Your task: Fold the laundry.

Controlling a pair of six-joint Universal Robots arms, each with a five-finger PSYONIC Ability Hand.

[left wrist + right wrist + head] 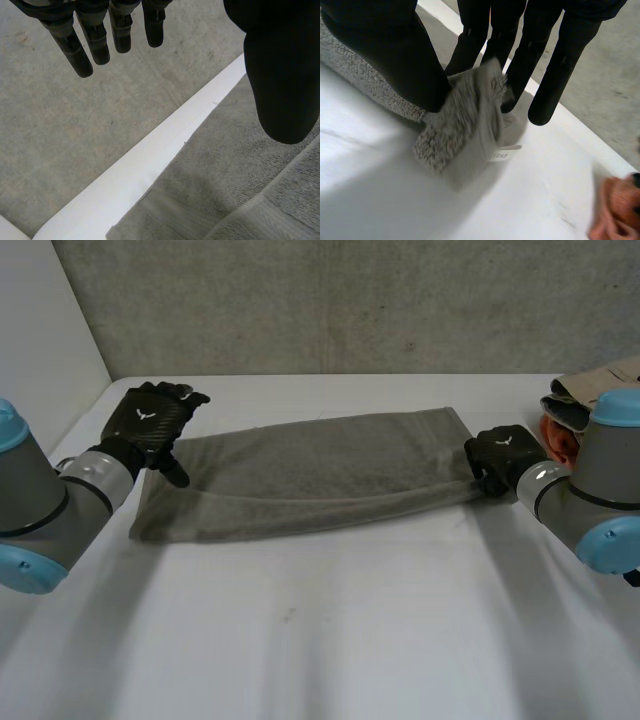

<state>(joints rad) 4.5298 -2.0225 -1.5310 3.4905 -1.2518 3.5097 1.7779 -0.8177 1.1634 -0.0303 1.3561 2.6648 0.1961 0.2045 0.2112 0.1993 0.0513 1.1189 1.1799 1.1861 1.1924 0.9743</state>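
Grey towel [320,472] lies as a long lengthwise-folded strip on the white bench [330,640], across the middle of the frame in head view, running centre left to centre right with the right end a bit higher. Left hand [152,422] is at the upper left of the frame, over the towel's left end. Its wrist view shows the fingers straight and apart from the thumb, nothing held, and towel under the thumb. Can't tell if it touches the towel. Right hand [498,458] is at centre right on the towel's right end. Its wrist view shows thumb and fingers pinching the bunched end, with a small white label [504,156] sticking out near the fingertips. Orange cloth [560,443] and a beige garment [600,380] sit at the right edge of the frame, near the right hand. Grey wall [350,300] runs along the top.
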